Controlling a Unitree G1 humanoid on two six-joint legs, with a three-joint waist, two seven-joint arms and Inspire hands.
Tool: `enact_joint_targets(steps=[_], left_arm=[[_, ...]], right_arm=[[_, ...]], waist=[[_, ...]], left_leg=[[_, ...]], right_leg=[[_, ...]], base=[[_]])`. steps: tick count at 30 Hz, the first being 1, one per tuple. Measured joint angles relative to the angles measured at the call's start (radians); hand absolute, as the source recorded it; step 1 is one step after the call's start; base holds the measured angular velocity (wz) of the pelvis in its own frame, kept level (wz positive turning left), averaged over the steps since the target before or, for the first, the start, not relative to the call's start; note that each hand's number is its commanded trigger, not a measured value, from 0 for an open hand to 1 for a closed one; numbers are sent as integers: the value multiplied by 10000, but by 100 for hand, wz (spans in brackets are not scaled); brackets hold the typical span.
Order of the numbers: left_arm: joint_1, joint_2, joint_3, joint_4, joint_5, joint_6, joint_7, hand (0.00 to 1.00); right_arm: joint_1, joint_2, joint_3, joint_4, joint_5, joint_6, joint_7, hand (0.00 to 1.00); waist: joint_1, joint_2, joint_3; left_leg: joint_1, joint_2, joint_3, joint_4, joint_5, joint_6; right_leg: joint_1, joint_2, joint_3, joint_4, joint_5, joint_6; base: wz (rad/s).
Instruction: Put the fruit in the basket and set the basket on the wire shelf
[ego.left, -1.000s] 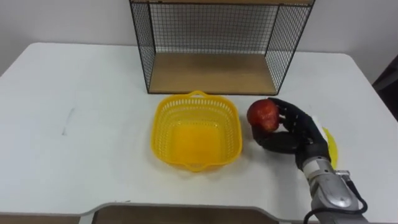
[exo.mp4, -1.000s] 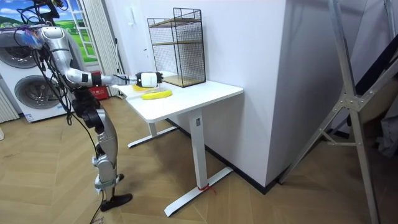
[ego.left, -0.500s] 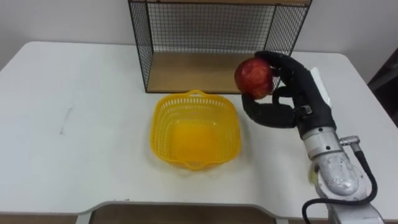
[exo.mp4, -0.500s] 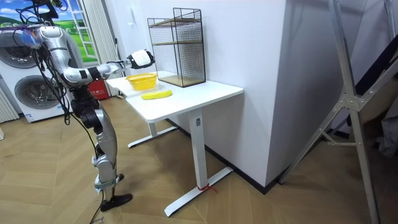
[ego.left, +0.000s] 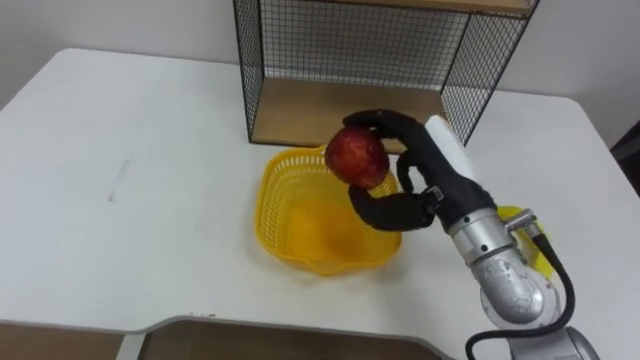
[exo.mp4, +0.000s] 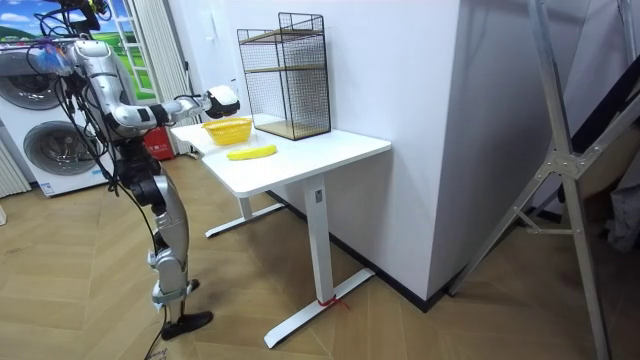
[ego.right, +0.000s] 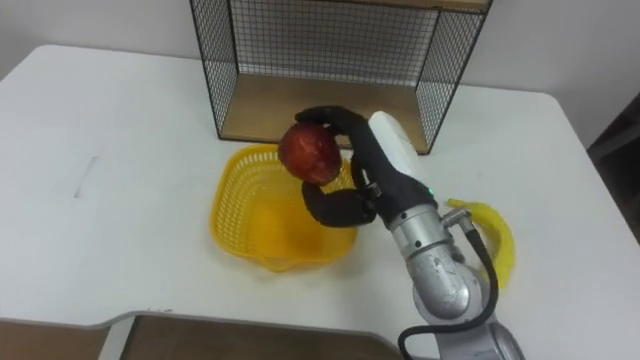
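Note:
My right hand (ego.left: 430, 180) (ego.right: 375, 165) is shut on a red apple (ego.left: 356, 157) (ego.right: 309, 153) and holds it in the air over the right part of the yellow basket (ego.left: 300, 220) (ego.right: 250, 225). The basket stands on the white table just in front of the black wire shelf (ego.left: 385, 60) (ego.right: 330, 60), and nothing lies in it. A banana (ego.left: 535, 235) (ego.right: 487, 232) lies on the table behind my right forearm, partly hidden. In the room view I stand at the table's long front side with the right hand (exo.mp4: 220, 99) raised above the basket (exo.mp4: 229, 129); the banana (exo.mp4: 252, 152) lies beside it.
The wire shelf has a wooden floor board (ego.left: 340, 118) at table level and an upper wooden board (ego.left: 430, 5). The white table (ego.left: 120, 200) spreads bare to the left of the basket. Washing machines (exo.mp4: 45, 150) stand behind me in the room view.
My right hand has carried the apple from the table right of the basket up and left, so it now hangs over the basket. The camera has shifted slightly.

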Motion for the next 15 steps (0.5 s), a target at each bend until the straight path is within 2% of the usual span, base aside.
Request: enact_joint_targets(steps=[1, 2, 4, 5, 15], left_arm=[[-29, -1, -1, 2, 2, -4, -3, 0], [-28, -1, -9, 8, -3, -6, -2, 0], [-25, 6, -123, 15, -7, -6, 16, 0], [-26, 5, -158, 13, -7, -6, 15, 0], [-18, 7, -200, 7, -9, 2, 24, 0]], right_arm=[[1, -26, 55, 51, -64, 2, 78, 96], [0, -62, 104, 63, -71, 2, 78, 76], [0, -194, 216, 119, -72, 2, 80, 4], [1, -194, 217, 148, -72, 2, 80, 0], [7, -197, 231, 468, -69, 119, 79, 0]], waist=[[4, 0, 3], [5, 1, 3], [17, 0, 2], [11, -1, 1], [13, -36, -35]], left_leg=[[-7, 0, -5, -16, 0, 0], [-7, 0, -16, -29, -1, 0], [-3, 0, -43, -95, 0, -1], [-2, -1, -41, -89, 0, -1], [10, -4, -48, -32, 0, -1]], right_leg=[[-7, 0, -8, 0, 0, 0], [-7, 1, -9, 1, 0, 0], [-6, 3, -8, 1, 0, 0], [-6, 3, -7, -1, 0, 0], [9, 2, -2, -2, 0, 0]], base=[[0], [0], [0], [0], [0]])
